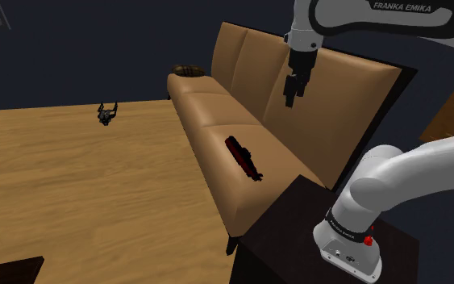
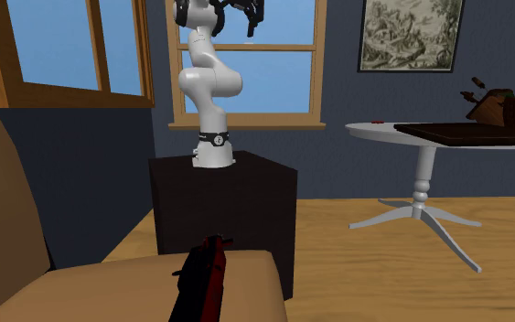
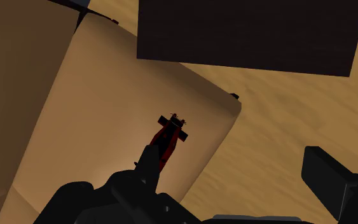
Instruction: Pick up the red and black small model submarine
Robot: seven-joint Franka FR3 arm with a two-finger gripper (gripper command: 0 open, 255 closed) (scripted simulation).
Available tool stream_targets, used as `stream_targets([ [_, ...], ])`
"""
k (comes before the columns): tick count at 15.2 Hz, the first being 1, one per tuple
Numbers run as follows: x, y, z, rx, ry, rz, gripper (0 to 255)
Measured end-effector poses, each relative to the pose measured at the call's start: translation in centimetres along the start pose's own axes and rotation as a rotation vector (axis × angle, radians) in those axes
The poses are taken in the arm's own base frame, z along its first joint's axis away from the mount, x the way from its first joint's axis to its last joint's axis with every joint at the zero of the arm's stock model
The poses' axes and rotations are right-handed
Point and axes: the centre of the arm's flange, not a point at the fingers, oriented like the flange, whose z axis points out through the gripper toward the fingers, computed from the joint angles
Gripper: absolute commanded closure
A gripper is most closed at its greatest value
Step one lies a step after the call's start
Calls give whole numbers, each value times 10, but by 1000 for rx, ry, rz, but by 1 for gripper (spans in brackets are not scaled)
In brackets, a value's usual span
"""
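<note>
The red and black model submarine lies flat on the tan sofa's seat cushion nearest the stand. It also lies on the cushion in the second exterior view. My gripper hangs high above the sofa, in front of the backrest, well above the submarine and apart from it. In the wrist view the submarine lies far below on the cushion, and my fingers stand wide apart around nothing. The gripper sits near the top of the second exterior view, by the window.
The tan sofa stands on a wooden floor. A small dark object lies on the floor. A brown basket sits at the sofa's far end. A round white table holds dark things. The black stand adjoins the sofa.
</note>
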Motion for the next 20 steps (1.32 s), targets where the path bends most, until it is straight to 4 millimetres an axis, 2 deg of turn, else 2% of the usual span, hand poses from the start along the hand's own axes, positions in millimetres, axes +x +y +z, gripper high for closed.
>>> stream_targets([
  [2, 3, 3, 4, 2, -1, -1, 0],
  [4, 14, 16, 19, 10, -1, -6, 0],
  [20, 124, 105, 178, 83, -1, -53, 0],
])
